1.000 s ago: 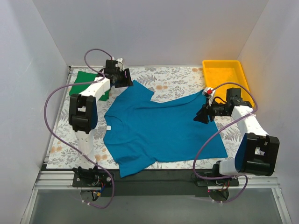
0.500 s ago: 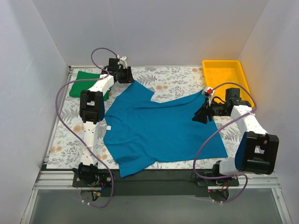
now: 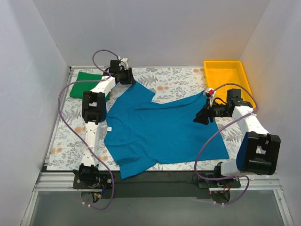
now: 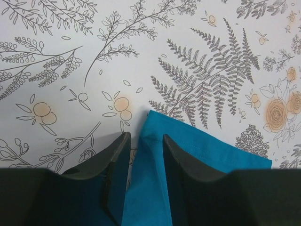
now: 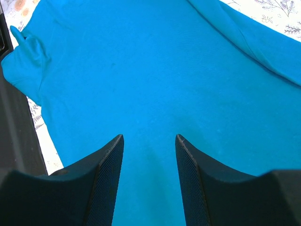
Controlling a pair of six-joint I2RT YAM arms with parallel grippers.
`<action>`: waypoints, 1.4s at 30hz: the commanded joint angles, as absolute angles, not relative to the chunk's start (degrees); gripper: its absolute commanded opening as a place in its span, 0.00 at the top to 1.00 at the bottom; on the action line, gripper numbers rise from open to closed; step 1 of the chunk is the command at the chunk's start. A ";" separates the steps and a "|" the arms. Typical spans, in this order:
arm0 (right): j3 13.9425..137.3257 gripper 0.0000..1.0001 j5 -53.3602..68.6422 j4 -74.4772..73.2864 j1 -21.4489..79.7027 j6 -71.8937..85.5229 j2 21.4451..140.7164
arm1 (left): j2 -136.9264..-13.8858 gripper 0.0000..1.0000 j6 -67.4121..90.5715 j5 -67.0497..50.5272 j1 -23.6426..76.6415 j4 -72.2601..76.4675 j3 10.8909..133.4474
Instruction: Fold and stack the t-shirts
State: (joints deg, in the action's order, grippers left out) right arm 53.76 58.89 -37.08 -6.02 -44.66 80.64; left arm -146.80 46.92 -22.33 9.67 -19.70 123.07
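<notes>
**Teal-blue t-shirt** (image 3: 160,132): lies spread flat in the middle of the floral table cover (image 3: 178,77), collar towards the left arm's side and hem towards the right arm's side. One sleeve points to the far edge of the table, the other to the near edge, where the cloth overhangs the dark front strip a little.

**Green t-shirt** (image 3: 82,87): lies folded in a compact block at the far-left corner, apart from the teal one and partly behind the left arm.

**Left gripper** (image 4: 145,141): reaches to the far sleeve's corner (image 4: 197,150). The jaws stand narrow and astride that corner – cloth lies between them, but a strip of table cover shows beside the left finger (image 4: 117,165), so the cloth is not clamped there.

**Right gripper** (image 5: 149,141): sits well above the shirt body near the hem's far end. The jaws are moderately apart with only flat cloth showing between them (the tips do not touch the cloth) – nothing is held.

**Yellow tray** (image 3: 223,61): stands at the far-right corner, clear of both shirts.
</notes>
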 commanded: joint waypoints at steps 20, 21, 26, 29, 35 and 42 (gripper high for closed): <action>53.62 0.45 59.68 -36.30 -7.38 -44.30 81.03 | -142.76 1.00 44.74 -10.11 13.10 -21.98 125.25; 53.53 0.45 59.50 -36.39 -7.38 -44.47 80.95 | -141.43 1.00 44.74 -9.24 12.92 -21.54 124.46; 53.87 0.45 58.89 -36.30 -7.30 -44.91 81.91 | -129.66 1.00 44.47 -7.91 10.64 -14.61 108.65; 56.15 0.48 57.49 -35.60 -6.94 -42.99 83.66 | -124.38 1.00 44.65 -8.53 9.23 -13.80 102.41; 69.15 0.52 48.79 -32.52 -5.36 -32.71 92.08 | -117.96 1.00 47.10 -7.12 6.07 -10.47 92.57; 87.87 0.50 40.78 -31.38 -4.75 -24.35 105.98 | -112.68 1.00 49.57 -6.50 1.15 -5.63 84.56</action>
State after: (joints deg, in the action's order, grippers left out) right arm 81.21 44.73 -32.84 -5.08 -29.67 101.80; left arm -117.19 48.31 -7.88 2.74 -8.82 86.91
